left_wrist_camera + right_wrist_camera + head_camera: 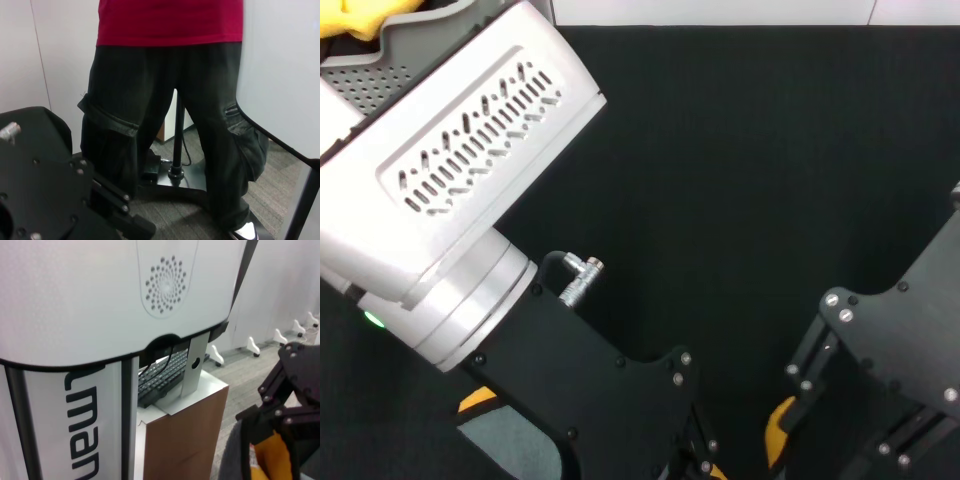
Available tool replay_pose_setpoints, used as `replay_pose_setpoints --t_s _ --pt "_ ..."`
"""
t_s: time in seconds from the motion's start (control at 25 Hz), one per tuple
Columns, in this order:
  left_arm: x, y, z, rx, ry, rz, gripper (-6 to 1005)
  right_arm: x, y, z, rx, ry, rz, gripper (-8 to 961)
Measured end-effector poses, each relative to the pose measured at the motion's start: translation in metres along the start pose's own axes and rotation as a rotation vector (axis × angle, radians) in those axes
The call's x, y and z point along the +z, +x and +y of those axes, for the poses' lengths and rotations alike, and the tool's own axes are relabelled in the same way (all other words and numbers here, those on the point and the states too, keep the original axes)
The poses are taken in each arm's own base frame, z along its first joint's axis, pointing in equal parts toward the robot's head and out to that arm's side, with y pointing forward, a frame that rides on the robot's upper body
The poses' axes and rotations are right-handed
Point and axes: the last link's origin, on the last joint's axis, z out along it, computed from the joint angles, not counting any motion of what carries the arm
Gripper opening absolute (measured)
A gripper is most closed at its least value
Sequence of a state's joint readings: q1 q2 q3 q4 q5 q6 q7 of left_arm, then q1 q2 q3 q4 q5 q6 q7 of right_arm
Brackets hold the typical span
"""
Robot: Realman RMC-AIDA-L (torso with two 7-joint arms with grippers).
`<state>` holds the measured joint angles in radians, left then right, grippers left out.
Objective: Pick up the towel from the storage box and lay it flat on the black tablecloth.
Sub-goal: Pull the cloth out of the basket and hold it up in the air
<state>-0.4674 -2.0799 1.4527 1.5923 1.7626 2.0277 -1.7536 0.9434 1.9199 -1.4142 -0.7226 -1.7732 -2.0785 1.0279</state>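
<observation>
Left arm's white casing fills the head view's near left, its gripper (pixel 695 468) low at the bottom edge; whether clenched or released cannot be told. Right gripper (pixel 790 425) likewise low, but part open. Grey and orange towel (pixel 505 440) shows beneath both, over the black tablecloth (pixel 750 160). Storage box (pixel 380 70) sits far left, holding a yellow cloth (pixel 360 18).
</observation>
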Motion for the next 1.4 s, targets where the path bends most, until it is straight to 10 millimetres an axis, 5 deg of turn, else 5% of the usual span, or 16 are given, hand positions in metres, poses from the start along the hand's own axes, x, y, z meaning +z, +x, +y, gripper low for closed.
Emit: replay_pose_setpoints --t_s 0.4,1.4 --pt "0.000 0.001 -0.001 0.006 0.000 0.000 16 -0.001 0.003 0.005 0.020 -0.007 0.000 343" --pt "0.002 0.002 -0.003 0.012 0.001 -0.002 18 0.022 0.015 -0.006 0.016 0.015 0.029 275"
